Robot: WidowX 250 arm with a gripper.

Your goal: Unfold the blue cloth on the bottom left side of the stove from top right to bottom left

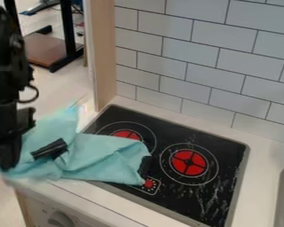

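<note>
I see the gripper [5,146] at the left of my view, right by the blue cloth [103,155] — I can't tell whether it's gripping anything. The cloth lies rumpled across the lower left of the stove [174,199], partly over one red burner [128,134], and spreads left past the stove's edge onto the countertop [88,191].

My black robot arm [7,57] has bulky, angular housings; a thin black cable [37,93] bows out in a rounded loop above my claw, the black gripper [27,152].
</note>
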